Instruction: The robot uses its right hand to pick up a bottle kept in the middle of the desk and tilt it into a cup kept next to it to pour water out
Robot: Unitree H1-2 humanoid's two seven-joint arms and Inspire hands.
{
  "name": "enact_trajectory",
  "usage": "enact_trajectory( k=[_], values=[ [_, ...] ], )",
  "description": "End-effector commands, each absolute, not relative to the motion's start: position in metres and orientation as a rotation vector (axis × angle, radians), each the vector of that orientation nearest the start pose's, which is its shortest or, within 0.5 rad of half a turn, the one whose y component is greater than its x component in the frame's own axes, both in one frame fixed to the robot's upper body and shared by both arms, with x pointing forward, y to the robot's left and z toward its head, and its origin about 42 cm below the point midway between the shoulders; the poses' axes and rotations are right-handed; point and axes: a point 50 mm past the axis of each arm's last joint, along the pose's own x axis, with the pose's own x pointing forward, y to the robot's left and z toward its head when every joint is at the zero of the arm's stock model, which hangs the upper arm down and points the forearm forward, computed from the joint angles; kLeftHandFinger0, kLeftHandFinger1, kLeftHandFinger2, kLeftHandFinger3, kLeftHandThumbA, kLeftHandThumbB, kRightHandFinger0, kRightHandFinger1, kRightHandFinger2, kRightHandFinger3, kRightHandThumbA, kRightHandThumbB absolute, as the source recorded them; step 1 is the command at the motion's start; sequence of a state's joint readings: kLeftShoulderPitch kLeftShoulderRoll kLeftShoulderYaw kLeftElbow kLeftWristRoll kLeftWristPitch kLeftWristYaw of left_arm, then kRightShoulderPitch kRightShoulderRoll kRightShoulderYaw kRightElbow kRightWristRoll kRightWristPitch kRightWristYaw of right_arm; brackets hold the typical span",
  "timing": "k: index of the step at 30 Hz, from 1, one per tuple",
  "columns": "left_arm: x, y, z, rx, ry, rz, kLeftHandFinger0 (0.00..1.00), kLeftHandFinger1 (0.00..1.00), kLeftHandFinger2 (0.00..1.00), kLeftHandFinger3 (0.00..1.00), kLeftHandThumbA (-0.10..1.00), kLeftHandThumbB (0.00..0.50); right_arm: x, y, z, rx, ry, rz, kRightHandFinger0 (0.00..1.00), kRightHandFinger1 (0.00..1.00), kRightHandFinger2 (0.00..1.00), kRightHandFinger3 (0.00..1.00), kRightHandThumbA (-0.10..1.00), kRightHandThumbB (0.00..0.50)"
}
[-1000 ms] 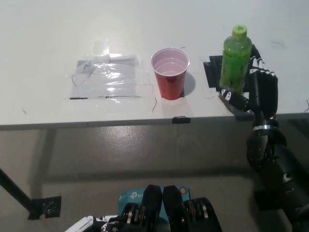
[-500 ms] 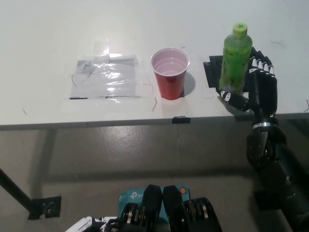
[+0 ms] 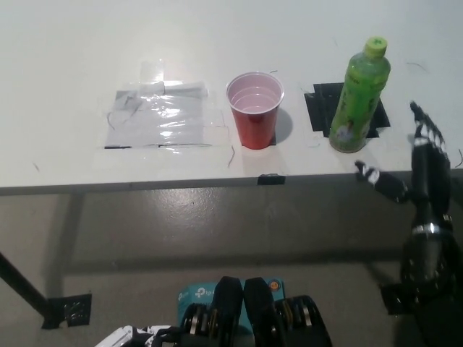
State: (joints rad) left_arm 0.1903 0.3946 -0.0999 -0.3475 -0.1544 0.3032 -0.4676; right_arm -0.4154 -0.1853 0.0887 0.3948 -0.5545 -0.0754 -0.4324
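1. The black right hand [image 3: 419, 163] hangs at the near right edge of the white desk [image 3: 72, 58] with its fingers [image 3: 425, 129] spread apart and nothing held; the thumb sticks out toward the robot's left.
2. The green bottle [image 3: 358, 97] stands apart from that hand, just to its left and a little farther out over the desk. A clear strip of desk shows between the palm and the bottle's side, so nothing is touching.
3. The bottle stands upright on its base with its green cap [image 3: 375, 47] on, its long axis vertical and leaning slightly away in this steep view. It stands on a patch of black tape [image 3: 322, 108].
4. The open palm faces the bottle's right side, but the hand has just let go of the bottle and is drawing back, away to the right and toward the robot.
5. Beyond the bottle, farther left of the hand, stands the red cup [image 3: 255, 108], upright and open-mouthed, near the bottle but not against it. Any tilt for pouring would have to go that way.
6. Farther left again lies a sheet of clear plastic [image 3: 159, 116] taped flat to the desk.
7. The white left hand [image 3: 134, 336] barely shows at the bottom edge, far from everything; I cannot tell its state. The right hand is plainly the nearer one.
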Motion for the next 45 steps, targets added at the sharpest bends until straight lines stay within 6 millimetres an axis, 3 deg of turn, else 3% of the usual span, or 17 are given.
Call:
enact_trajectory(
  k=[1, 7, 9, 11, 14, 17, 19, 20, 22, 23, 25, 28, 29, 32, 38, 42, 45],
  values=[
    [0.205, 0.277, 0.139, 0.200, 0.174, -0.572, 0.87, 0.89, 0.86, 1.00, 1.00, 0.482, 0.380, -0.235, 0.182, -0.633, -0.290, -0.170, 1.00, 1.00, 1.00, 1.00, 1.00, 0.500],
    [0.206, 0.277, 0.139, 0.203, 0.174, -0.573, 0.88, 0.89, 0.85, 1.00, 1.00, 0.474, 0.321, -0.217, 0.184, -0.515, -0.255, -0.029, 1.00, 1.00, 1.00, 1.00, 1.00, 0.500],
    [0.206, 0.277, 0.139, 0.213, 0.171, -0.575, 0.87, 0.89, 0.86, 1.00, 1.00, 0.478, 0.285, -0.209, 0.179, -0.547, -0.225, 0.052, 1.00, 1.00, 1.00, 1.00, 1.00, 0.500],
    [0.210, 0.281, 0.142, 0.216, 0.166, -0.571, 0.87, 0.89, 0.86, 1.00, 1.00, 0.471, 0.280, -0.204, 0.177, -0.540, -0.225, 0.084, 1.00, 1.00, 1.00, 1.00, 1.00, 0.500],
    [0.210, 0.281, 0.142, 0.212, 0.174, -0.576, 0.89, 0.90, 0.86, 1.00, 1.00, 0.500, 0.261, -0.210, 0.153, -0.633, -0.290, 0.188, 1.00, 1.00, 1.00, 1.00, 1.00, 0.426],
    [0.210, 0.281, 0.142, 0.208, 0.170, -0.574, 0.89, 0.89, 0.86, 1.00, 1.00, 0.474, 0.259, -0.215, 0.135, -0.620, -0.274, 0.224, 1.00, 1.00, 1.00, 1.00, 0.94, 0.400],
    [0.210, 0.281, 0.142, 0.209, 0.170, -0.573, 0.89, 0.89, 0.85, 1.00, 1.00, 0.478, 0.260, -0.215, 0.131, -0.588, -0.263, 0.235, 1.00, 1.00, 1.00, 1.00, 0.92, 0.382],
    [0.215, 0.280, 0.144, 0.217, 0.167, -0.583, 0.89, 0.90, 0.86, 1.00, 1.00, 0.477, 0.265, -0.219, 0.130, -0.508, -0.260, 0.244, 1.00, 1.00, 1.00, 1.00, 0.83, 0.327],
    [0.217, 0.279, 0.146, 0.211, 0.165, -0.585, 0.89, 0.90, 0.86, 1.00, 1.00, 0.472, 0.267, -0.218, 0.130, -0.445, -0.259, 0.243, 1.00, 1.00, 1.00, 1.00, 0.83, 0.318],
    [0.217, 0.279, 0.146, 0.215, 0.166, -0.585, 0.89, 0.90, 0.86, 1.00, 1.00, 0.469, 0.267, -0.218, 0.131, -0.402, -0.239, 0.262, 0.97, 1.00, 1.00, 1.00, 0.84, 0.322],
    [0.219, 0.279, 0.148, 0.218, 0.163, -0.589, 0.90, 0.91, 0.87, 1.00, 1.00, 0.470, 0.268, -0.218, 0.130, -0.367, -0.212, 0.273, 0.79, 1.00, 1.00, 1.00, 0.79, 0.300],
    [0.220, 0.280, 0.149, 0.219, 0.154, -0.593, 0.90, 0.91, 0.87, 1.00, 1.00, 0.461, 0.271, -0.217, 0.128, -0.345, -0.188, 0.298, 0.70, 1.00, 1.00, 1.00, 0.78, 0.324],
    [0.220, 0.279, 0.149, 0.225, 0.156, -0.589, 0.90, 0.91, 0.87, 1.00, 1.00, 0.470, 0.273, -0.217, 0.127, -0.358, -0.180, 0.307, 0.74, 1.00, 1.00, 1.00, 0.81, 0.350],
    [0.223, 0.280, 0.151, 0.232, 0.155, -0.595, 0.90, 0.91, 0.87, 1.00, 1.00, 0.460, 0.275, -0.217, 0.124, -0.370, -0.179, 0.308, 0.77, 1.00, 1.00, 1.00, 0.82, 0.345],
    [0.225, 0.279, 0.152, 0.241, 0.143, -0.592, 0.89, 0.90, 0.86, 1.00, 1.00, 0.455, 0.276, -0.221, 0.127, -0.359, -0.173, 0.305, 0.65, 0.93, 1.00, 1.00, 0.82, 0.363],
    [0.225, 0.280, 0.151, 0.245, 0.144, -0.593, 0.89, 0.90, 0.86, 1.00, 1.00, 0.440, 0.278, -0.223, 0.127, -0.383, -0.158, 0.332, 0.71, 1.00, 1.00, 1.00, 0.83, 0.351],
    [0.224, 0.282, 0.151, 0.249, 0.139, -0.597, 0.88, 0.90, 0.87, 1.00, 1.00, 0.440, 0.277, -0.223, 0.126, -0.401, -0.115, 0.381, 0.86, 1.00, 1.00, 1.00, 0.85, 0.340]
  ],
)
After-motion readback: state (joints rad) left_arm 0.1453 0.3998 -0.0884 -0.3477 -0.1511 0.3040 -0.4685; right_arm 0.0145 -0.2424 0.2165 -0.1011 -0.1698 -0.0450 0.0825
